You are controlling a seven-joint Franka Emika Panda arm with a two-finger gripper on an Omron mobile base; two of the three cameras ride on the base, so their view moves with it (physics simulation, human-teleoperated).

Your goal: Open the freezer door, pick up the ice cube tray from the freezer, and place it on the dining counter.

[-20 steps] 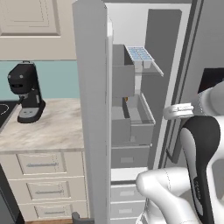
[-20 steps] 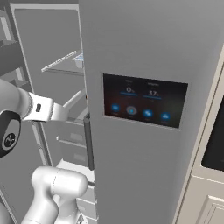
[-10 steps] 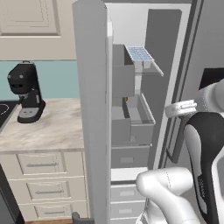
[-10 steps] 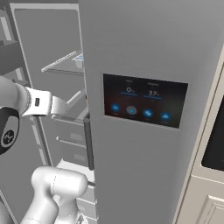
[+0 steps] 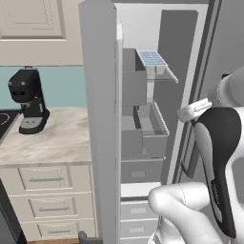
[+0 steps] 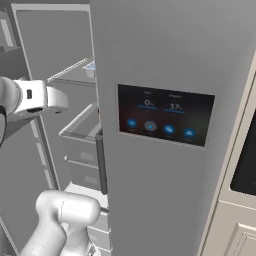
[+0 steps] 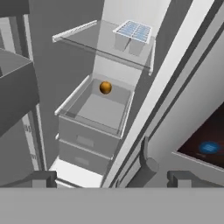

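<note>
Hand view: the gripper (image 7: 111,177) is spread wide and holds nothing. The ice cube tray (image 7: 132,31) sits at the back right corner of the glass shelf (image 7: 83,41) in the freezer (image 7: 65,65).

The only readable marks stood on the black touchscreen panel (image 6: 165,115) set in the grey door (image 6: 165,55), seen in the right base view. Two pale numerals sat in its upper half: a "0" toward 11 o'clock and "37" toward 1 o'clock, each under a small caption too blurred to read. Four round blue icons ran along its lower half; their symbols could not be made out.
</note>
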